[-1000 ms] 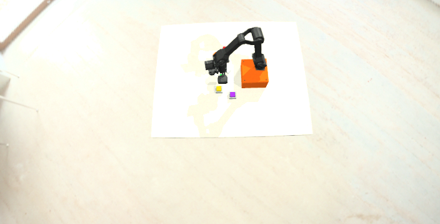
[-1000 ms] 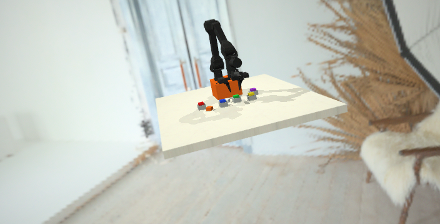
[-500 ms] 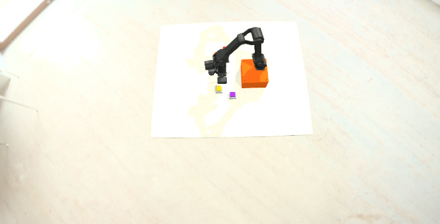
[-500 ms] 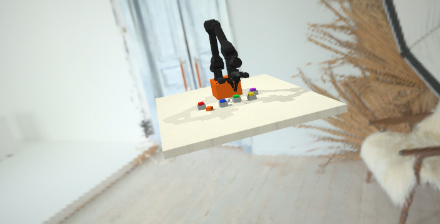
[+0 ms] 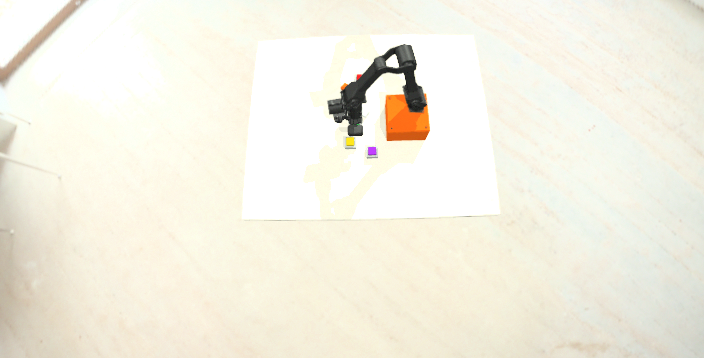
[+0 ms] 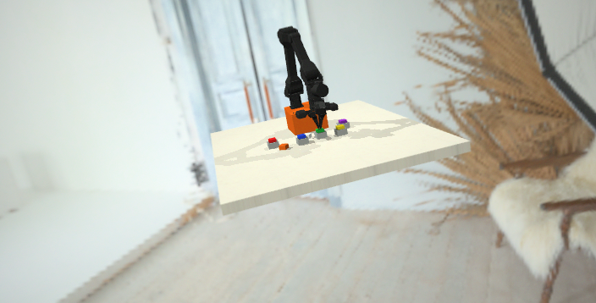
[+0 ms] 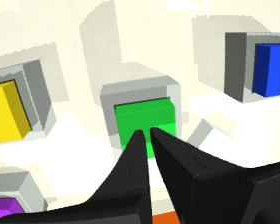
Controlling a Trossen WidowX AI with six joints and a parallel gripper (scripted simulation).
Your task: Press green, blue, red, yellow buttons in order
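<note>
The pale table (image 6: 381,154) filled the middle of the exterior view, with the orange base block (image 6: 298,126) near its far edge. The black arm (image 6: 302,65) bent down from it. The gripper (image 7: 149,137) sat at the wrist view's center, fingers pressed together with nothing between them, tips on the near edge of the green button (image 7: 147,123): a bright square cap in a grey housing. The blue button (image 7: 269,70) lay upper right, the yellow button (image 7: 7,110) at left, and the red button (image 6: 273,140) left of center in the exterior view.
</note>
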